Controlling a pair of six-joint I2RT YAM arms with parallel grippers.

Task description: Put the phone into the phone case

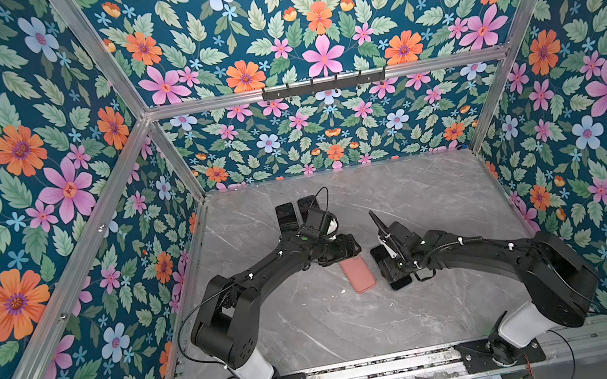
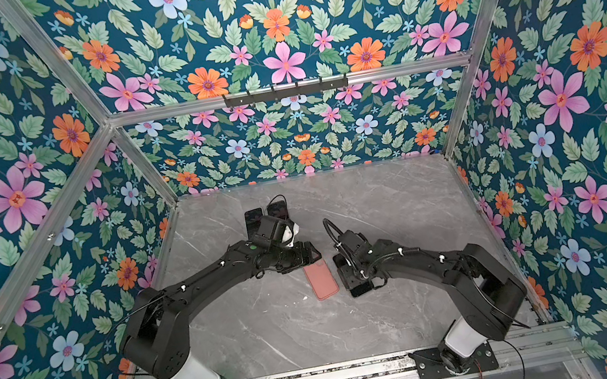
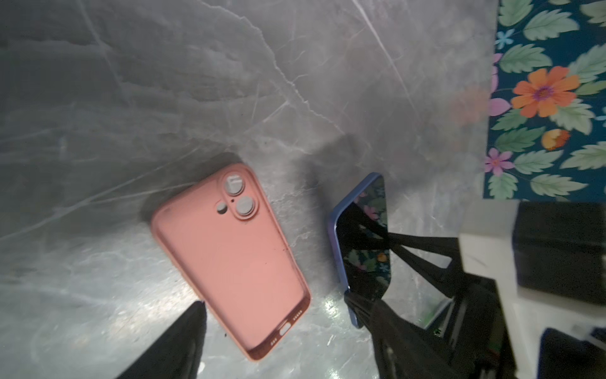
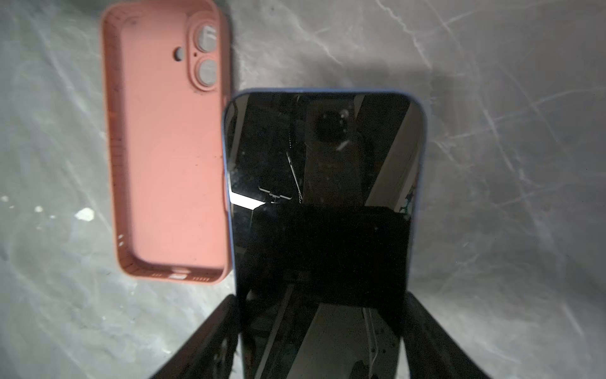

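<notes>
From high above the near edge, I am looking steeply down in both top views, taking in the whole counter (image 1: 317, 323). My wrist cameras are hanging close over it, both catching the phone case (image 3: 229, 256) and the phone (image 4: 321, 157).

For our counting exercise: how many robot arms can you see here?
2: left arm, left side, by the pink case; right arm, right side, holding the phone. None seems hidden.
</notes>
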